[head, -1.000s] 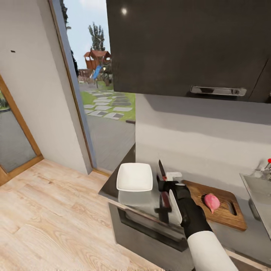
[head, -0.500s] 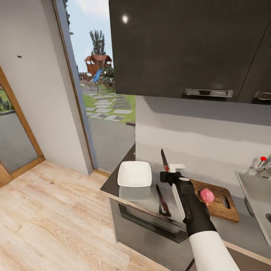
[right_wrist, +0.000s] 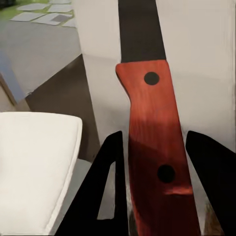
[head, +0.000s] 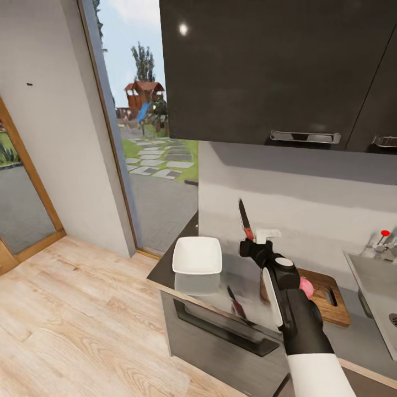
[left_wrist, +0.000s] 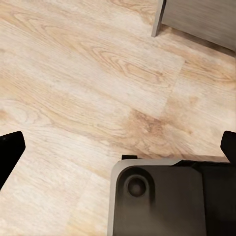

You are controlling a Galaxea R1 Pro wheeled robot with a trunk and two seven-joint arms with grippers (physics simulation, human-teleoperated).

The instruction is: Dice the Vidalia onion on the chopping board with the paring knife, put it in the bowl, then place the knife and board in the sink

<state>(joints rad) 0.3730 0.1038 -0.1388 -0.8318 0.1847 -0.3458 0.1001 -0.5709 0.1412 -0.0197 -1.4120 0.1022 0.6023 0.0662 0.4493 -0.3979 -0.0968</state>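
My right gripper (head: 255, 243) is shut on the paring knife (head: 244, 219), held upright above the countertop (head: 353, 337) with its dark blade pointing up. In the right wrist view the red handle of the paring knife (right_wrist: 156, 162) sits between the black fingers (right_wrist: 112, 183). The white bowl (head: 197, 255) lies just left of the gripper; the bowl (right_wrist: 34, 169) looks empty. The pinkish onion (head: 305, 285) rests on the brown chopping board (head: 326, 300), partly behind my right forearm. The sink (head: 377, 289) is at the right edge. My left gripper (left_wrist: 118, 147) is open over the wooden floor.
Dark wall cabinets (head: 275, 66) hang above the counter. A red-tipped faucet lever (head: 385, 232) stands behind the sink. A glass door (head: 149, 138) to the garden is at the left, with light wood floor (head: 71, 320) in front. The robot's base (left_wrist: 162, 196) lies below the left gripper.
The right gripper has lifted the knife higher and carried it right, toward the chopping board, now partly covering the onion. Early on, the camera turned slightly right.
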